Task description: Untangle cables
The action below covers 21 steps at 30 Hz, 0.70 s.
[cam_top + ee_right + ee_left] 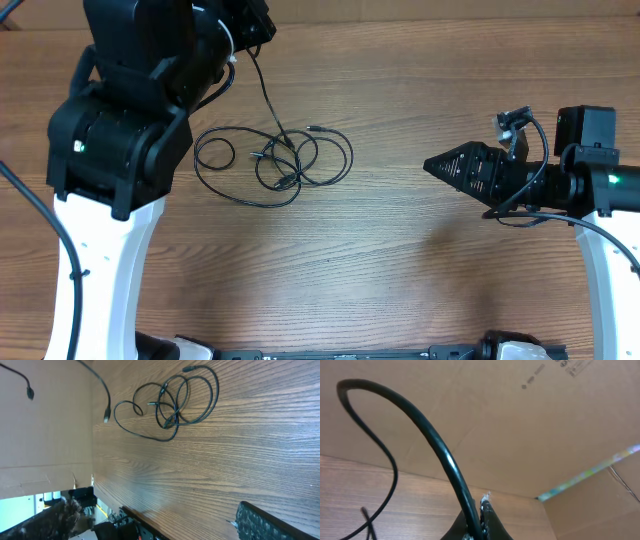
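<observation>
The cables [285, 160] are thin black cords lying in overlapping loops on the wood table, left of centre. They also show in the right wrist view [172, 402]. One cable [265, 95] hangs free of the bundle from my left gripper [250, 25], held high at the back. In the left wrist view, my left gripper [481, 520] is shut on this cable [440, 450], which arcs up and hangs down left. My right gripper [432, 165] is open and empty, pointing left, well to the right of the bundle. Both finger pads show in its own view.
A brown cardboard wall [520, 425] stands along the table's back edge, also in the right wrist view [45, 425]. Two plug ends [106, 415] [30, 393] hang in front of it. The left arm's bulky body [130, 130] overhangs the table's left side.
</observation>
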### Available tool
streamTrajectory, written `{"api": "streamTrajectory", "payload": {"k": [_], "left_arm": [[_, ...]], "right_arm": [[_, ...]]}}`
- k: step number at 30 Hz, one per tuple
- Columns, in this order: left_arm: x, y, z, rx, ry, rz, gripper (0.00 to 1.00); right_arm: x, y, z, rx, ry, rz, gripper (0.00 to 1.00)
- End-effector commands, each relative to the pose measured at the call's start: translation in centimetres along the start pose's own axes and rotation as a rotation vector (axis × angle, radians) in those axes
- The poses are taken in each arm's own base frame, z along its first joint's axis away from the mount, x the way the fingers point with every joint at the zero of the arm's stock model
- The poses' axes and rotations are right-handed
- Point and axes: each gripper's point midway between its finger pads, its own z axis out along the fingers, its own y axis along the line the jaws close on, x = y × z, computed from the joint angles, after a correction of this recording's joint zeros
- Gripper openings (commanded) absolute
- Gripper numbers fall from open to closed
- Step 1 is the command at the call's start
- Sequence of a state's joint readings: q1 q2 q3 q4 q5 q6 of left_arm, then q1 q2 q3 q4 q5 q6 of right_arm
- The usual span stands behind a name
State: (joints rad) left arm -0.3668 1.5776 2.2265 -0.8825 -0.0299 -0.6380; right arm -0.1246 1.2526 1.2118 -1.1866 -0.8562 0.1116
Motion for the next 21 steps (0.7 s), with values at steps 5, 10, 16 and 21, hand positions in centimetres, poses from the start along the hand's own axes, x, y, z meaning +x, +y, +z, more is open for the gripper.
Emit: {"api": "streamTrajectory", "payload": {"k": [5, 10, 16, 21], "left_arm": [[0.0, 0.0, 4.9, 0.023, -0.016, 0.012, 0.04], [-2.4, 2.8, 9.1, -0.004, -0.104, 0.022, 0.04], [-4.6, 10.9, 13.0, -0.141, -0.148, 0.004, 0.04], [-6.2, 18.0, 14.2, -0.265, -0.155, 0.071, 0.04]], "right_arm": [[-0.7, 0.5, -0.4, 0.001, -0.022, -0.022, 1.00], [-0.7, 0.5, -0.4, 0.001, -0.022, -0.022, 1.00], [-0.7, 0.5, -0.4, 0.001, -0.022, -0.022, 1.00], [-0.7, 0.5, -0.4, 0.001, -0.022, -0.021, 1.00]]}}
